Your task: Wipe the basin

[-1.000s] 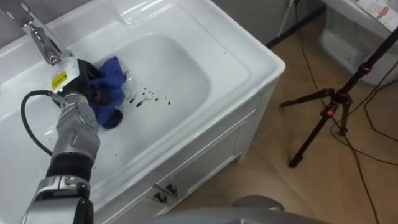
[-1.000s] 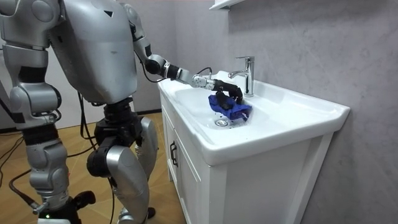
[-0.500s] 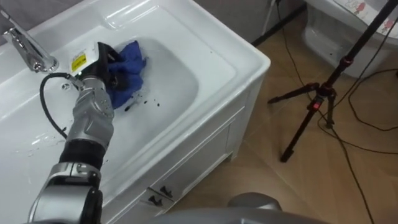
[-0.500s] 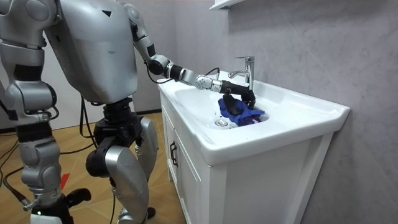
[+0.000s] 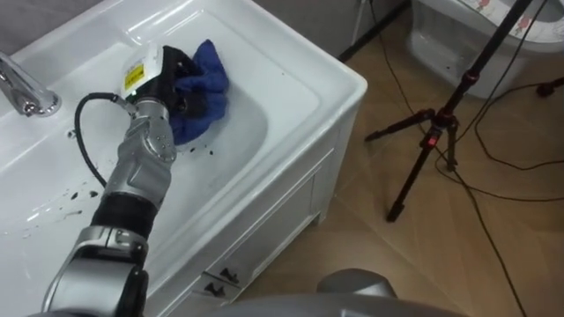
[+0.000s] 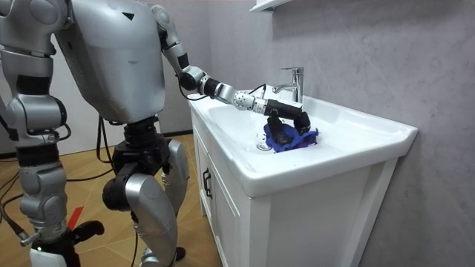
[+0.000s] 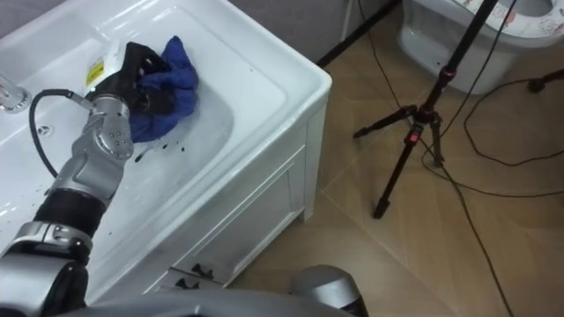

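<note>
White basin [image 5: 304, 66], wipe judged partly done.
Left hand [image 5: 174, 85], fingers clamped on blue cloth [image 5: 210, 72], sat right of the drain; dark specks [image 5: 199, 151] nearer were unwiped.

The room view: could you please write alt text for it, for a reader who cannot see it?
A humanoid robot stands at the front of a white cabinet and reaches its left hand into the basin, gripping a blue cloth against the bowl beside the drain, in front of the tap. The wall behind is grey.
</note>
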